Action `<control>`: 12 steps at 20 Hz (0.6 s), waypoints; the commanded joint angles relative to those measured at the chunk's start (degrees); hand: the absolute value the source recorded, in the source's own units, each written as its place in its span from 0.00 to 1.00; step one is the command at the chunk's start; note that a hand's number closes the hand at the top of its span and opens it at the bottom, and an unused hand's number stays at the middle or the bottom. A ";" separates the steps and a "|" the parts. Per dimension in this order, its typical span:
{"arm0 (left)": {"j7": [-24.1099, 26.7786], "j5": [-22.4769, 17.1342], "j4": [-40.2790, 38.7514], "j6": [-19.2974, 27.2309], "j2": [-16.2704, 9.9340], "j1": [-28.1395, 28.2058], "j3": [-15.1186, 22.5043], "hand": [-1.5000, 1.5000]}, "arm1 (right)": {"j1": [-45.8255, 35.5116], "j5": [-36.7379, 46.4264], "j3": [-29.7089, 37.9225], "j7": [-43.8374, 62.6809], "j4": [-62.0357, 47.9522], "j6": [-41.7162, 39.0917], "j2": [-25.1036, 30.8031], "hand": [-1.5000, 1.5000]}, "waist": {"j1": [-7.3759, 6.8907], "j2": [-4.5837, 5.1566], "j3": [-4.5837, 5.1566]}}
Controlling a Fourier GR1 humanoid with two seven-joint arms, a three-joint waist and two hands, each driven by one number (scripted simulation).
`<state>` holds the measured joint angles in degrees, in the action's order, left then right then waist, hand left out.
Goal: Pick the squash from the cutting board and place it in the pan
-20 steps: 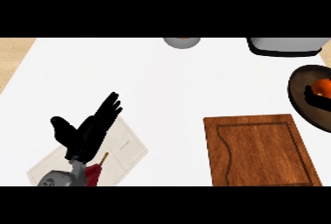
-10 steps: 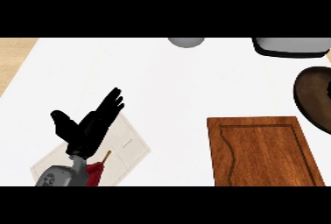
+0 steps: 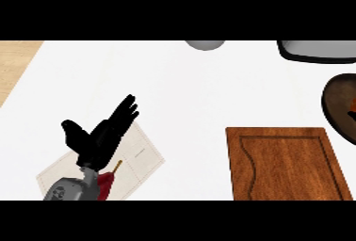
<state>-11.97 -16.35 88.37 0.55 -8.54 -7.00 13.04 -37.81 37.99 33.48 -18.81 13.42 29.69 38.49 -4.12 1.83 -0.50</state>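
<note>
Left hand [image 3: 97,136], fingers straight and spread, holds nothing, well left of the wooden cutting board [image 3: 288,164], over a pale paper sheet [image 3: 135,162]. Bare white counter [image 3: 195,89] separates hand and board. Beyond the board's far right corner sits the dark pan [image 3: 339,106], an orange bit, likely the squash [image 3: 351,114], inside at the view's edge.

We have one view only, from the head, looking steeply down at the white counter [image 3: 181,94]. The cutting board [image 3: 287,162] sits low and right in it, cut by the lower edge; the pan [image 3: 339,104] beyond the board runs off the right edge.
</note>
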 commanded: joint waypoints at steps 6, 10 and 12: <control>0.17 0.54 0.17 1.05 0.42 0.25 -0.59 0.50 | -1.35 -14.72 12.69 -14.59 1.20 -9.80 -1.32 0.00 | 1.69 -0.42 -0.20; 0.08 -0.58 -0.50 -0.33 -0.40 0.25 -1.64 0.50 | 0.51 -18.95 16.54 -15.49 -1.50 -18.61 1.91 0.00 | 1.85 -0.33 -0.11; 0.19 -0.14 1.56 -0.70 -0.92 3.52 -0.55 0.50 | 1.56 -20.08 17.40 -14.59 -3.03 -23.66 3.84 0.00 | 1.35 -0.60 -0.04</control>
<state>-11.66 -16.33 88.85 0.52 -8.99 -5.52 12.11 -37.46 21.39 47.91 -32.40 12.21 13.17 40.33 -2.63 1.37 -0.59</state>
